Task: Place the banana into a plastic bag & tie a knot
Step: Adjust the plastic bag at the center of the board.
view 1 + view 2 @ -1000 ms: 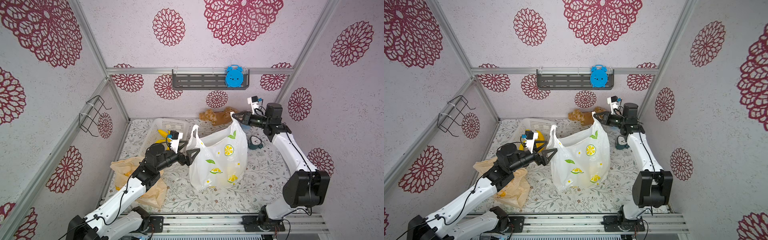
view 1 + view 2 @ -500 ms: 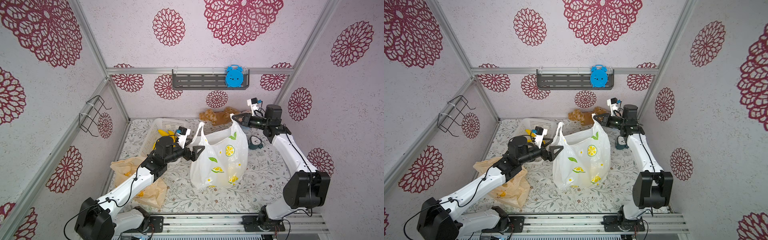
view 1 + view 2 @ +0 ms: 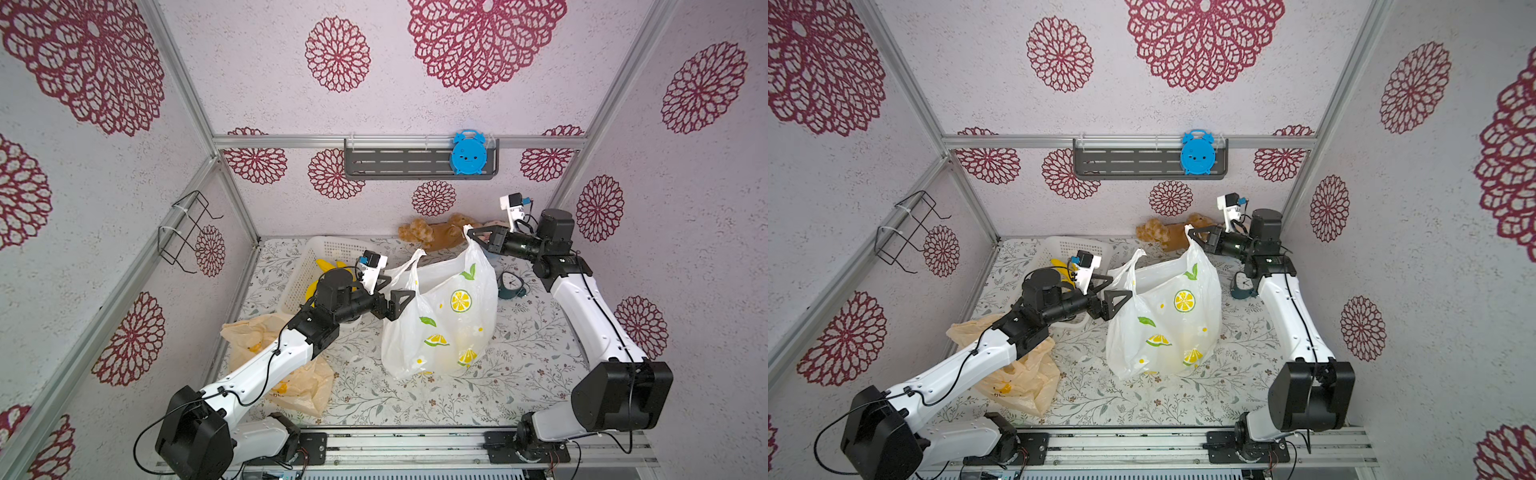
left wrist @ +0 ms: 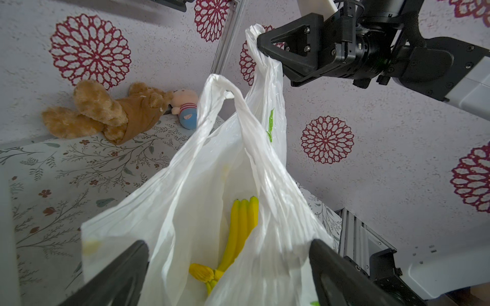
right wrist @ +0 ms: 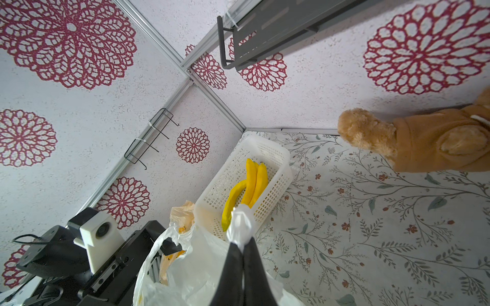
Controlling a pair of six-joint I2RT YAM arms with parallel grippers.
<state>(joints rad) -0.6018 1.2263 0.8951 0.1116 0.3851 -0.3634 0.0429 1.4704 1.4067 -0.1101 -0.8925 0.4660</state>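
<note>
Robot test booth, wallpapered panels (image 3: 498, 108) on aluminium frame (image 3: 291, 142), arms (image 3: 266, 365) mounted on rail (image 3: 415, 446)

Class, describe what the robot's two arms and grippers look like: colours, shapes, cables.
The left arm and right arm have white links, black joints and thin black cables looped outside. The left gripper and right gripper are black with triangular, open-framed fingers; each wrist carries a white camera block with a blue part.
</note>
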